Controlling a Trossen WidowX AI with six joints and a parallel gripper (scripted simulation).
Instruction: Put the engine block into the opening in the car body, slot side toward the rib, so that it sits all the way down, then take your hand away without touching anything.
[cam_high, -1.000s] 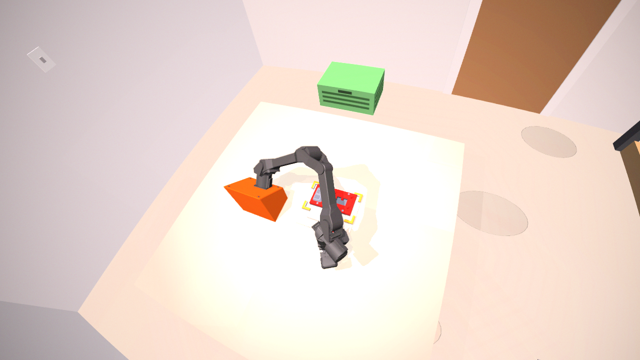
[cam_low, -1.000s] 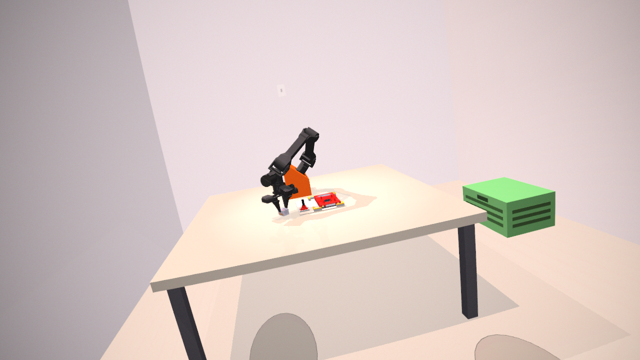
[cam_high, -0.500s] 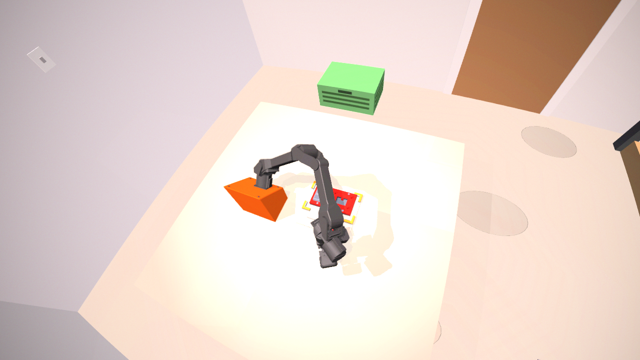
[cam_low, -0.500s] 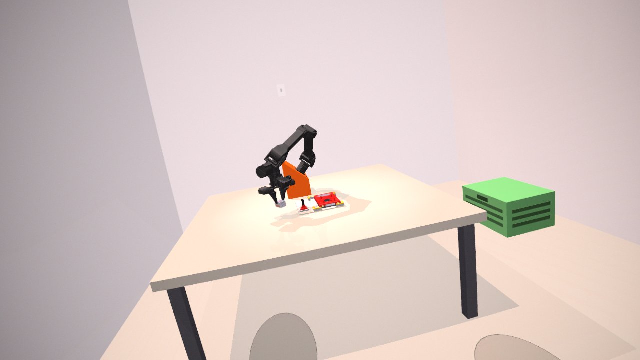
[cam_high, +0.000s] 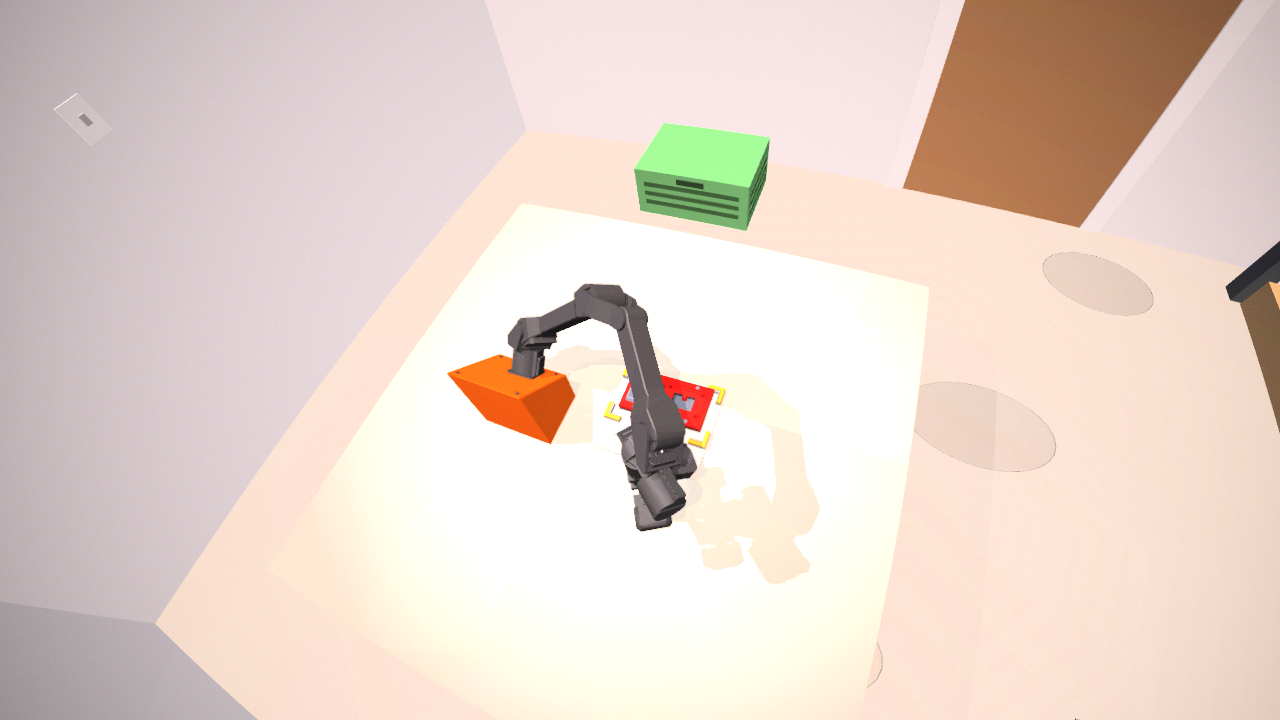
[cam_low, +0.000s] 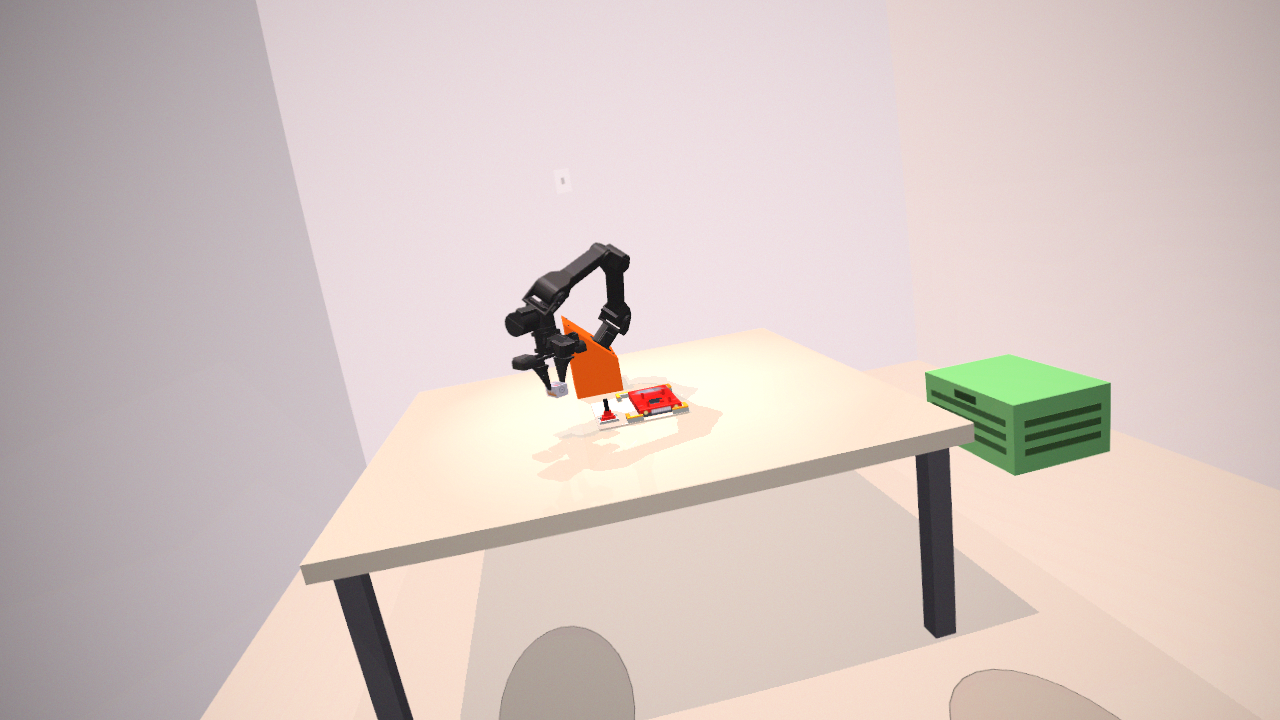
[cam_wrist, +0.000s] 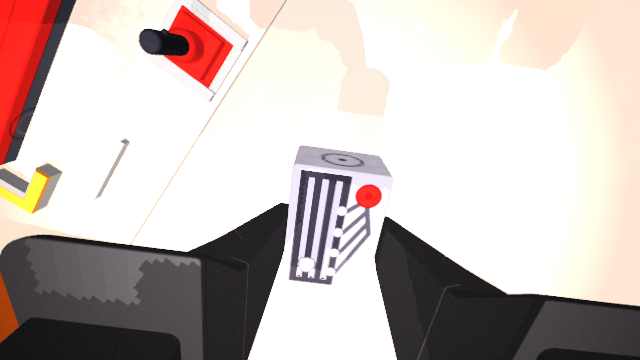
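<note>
My gripper (cam_low: 554, 385) (cam_wrist: 332, 220) is shut on the engine block (cam_low: 561, 391) (cam_wrist: 345, 163), a pale grey block held above the table. Its upper face shows dark and white stripes and a red dot; the side away from me bears a ring mark. I cannot make out its slot. The red car body (cam_high: 704, 412) (cam_low: 638, 402) (cam_wrist: 20, 60) lies between yellow corner brackets (cam_high: 718, 394) (cam_wrist: 37, 192), off to the left in the wrist view. In the top view its opening (cam_high: 687, 406) shows beside my arm, with a small red rib in it. My arm hides part of the body and the block there.
A red piece with an upright black handle (cam_low: 606, 415) (cam_wrist: 212, 65) stands on a white-edged base between block and car body. The orange arm mount (cam_high: 519, 407) (cam_low: 595, 376) stands behind. A green box (cam_high: 702, 156) (cam_low: 1015, 380) is beyond the table's edge.
</note>
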